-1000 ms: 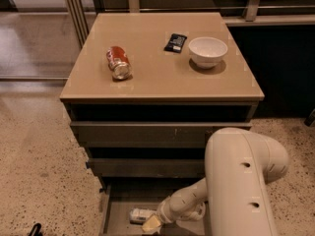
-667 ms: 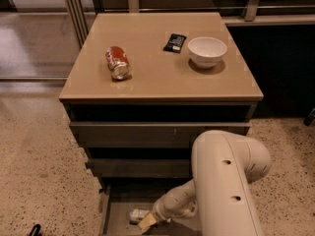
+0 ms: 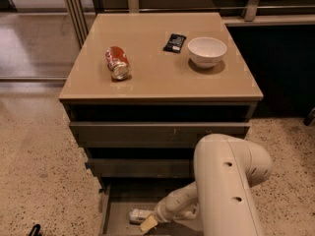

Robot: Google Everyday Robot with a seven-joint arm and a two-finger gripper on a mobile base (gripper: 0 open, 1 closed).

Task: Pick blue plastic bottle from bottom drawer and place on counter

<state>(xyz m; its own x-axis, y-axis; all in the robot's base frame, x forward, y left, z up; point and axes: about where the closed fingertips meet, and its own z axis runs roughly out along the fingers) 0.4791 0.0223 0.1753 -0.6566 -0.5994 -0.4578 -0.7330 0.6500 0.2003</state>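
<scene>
Bent sharply at a fat cream elbow (image 3: 231, 161) on the near right, just in front of the cabinet. Angled from there down and to the left through a slimmer forearm (image 3: 179, 203) into the bottom drawer (image 3: 112, 214), pulled out toward the near side beneath two other grey drawers. Ending in the gripper (image 3: 148, 223), low inside that drawer around its middle, with a tan tip pointing left and near.

Just left of the gripper and a little farther back, on the drawer's grey floor: the blue plastic bottle (image 3: 138, 214), lying on its side, touching or almost touching that tip. Apart, together or clamped on the bottle: cannot tell.

Up on the counter (image 3: 157, 80), well apart from all this: a red soda can (image 3: 118, 63) on its side toward the left, a white bowl (image 3: 207, 51) at the far right, and a small black packet (image 3: 174, 43) just left of the bowl. Speckled floor (image 3: 39, 181) all around the cabinet's base.
</scene>
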